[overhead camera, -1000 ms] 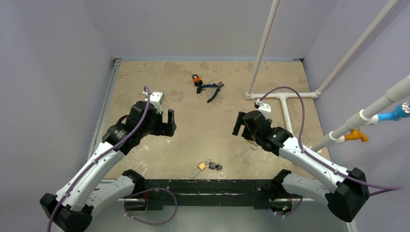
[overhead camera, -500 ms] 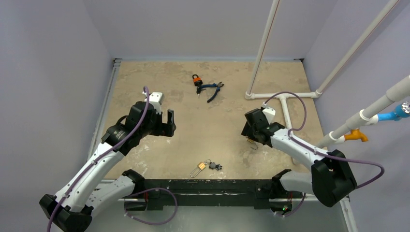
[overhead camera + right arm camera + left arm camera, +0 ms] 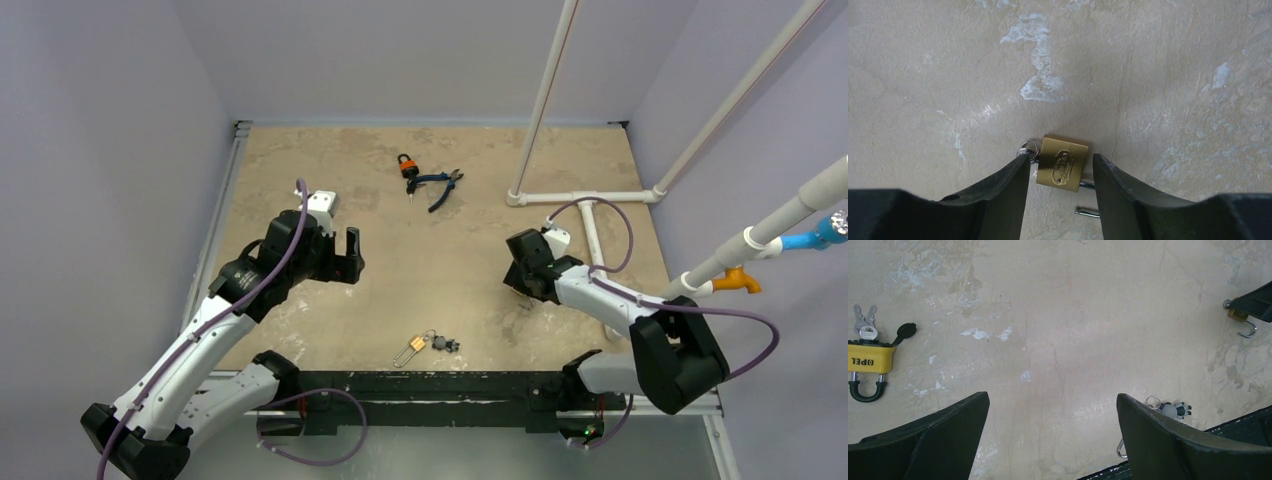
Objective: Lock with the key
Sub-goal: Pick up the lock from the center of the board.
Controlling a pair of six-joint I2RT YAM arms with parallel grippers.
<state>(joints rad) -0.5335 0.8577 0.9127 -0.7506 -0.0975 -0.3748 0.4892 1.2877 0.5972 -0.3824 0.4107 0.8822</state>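
Fingers (image 3: pixel 998 200) of the right jaws stand apart, low over the desk (image 3: pixel 1148 75), with the brass padlock (image 3: pixel 1063 163) lying flat between their tips. The jaws are open and grip nothing. The padlock's silver shackle (image 3: pixel 1087 185) stands open, out of the body on the side toward the right-hand finger. A small key ring (image 3: pixel 1029 147) sits at the padlock's corner, right against the tip of one finger; the key itself is too hidden to make out. A narrow strip of desk shows between the padlock and the other finger.

The left jaws are open too, spread wide and holding nothing, and hover over bare desk left of centre in the top view. Beyond one finger in the left wrist view lies a yellow padlock (image 3: pixel 870 360) with a dark shackle, a pair of keys (image 3: pixel 863 322) at its base and a black cap (image 3: pixel 905 331) beside them. Past the other finger lies a grey charm (image 3: pixel 1175 409) on a ring, close to the near edge of the desk. In the top view a small gold padlock (image 3: pixel 407 350) lies joined to it.

Farther out, toward the back of the desk, an orange padlock (image 3: pixel 405 165) lies just beside blue-handled pliers (image 3: pixel 438 187). A white pipe frame (image 3: pixel 585 198) rises from the right rear of the desk.
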